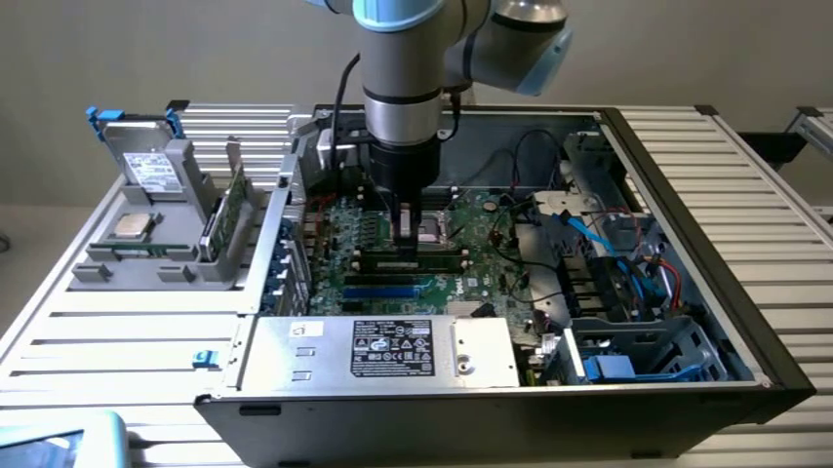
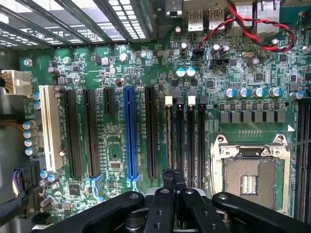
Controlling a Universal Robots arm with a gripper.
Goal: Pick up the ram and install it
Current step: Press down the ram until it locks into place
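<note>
With its black fingers pressed together, your gripper [image 2: 173, 182] sits above the long green ram stick [image 2: 169, 145] in the green motherboard [image 2: 116, 73] slot.

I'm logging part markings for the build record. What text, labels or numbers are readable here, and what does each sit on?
No text reads clearly.
Power supply label: black with white print, too small to read.
Drive label in the rack: blurred.
Motherboard silkscreen near the slots: tiny white marks, illegible.
</note>
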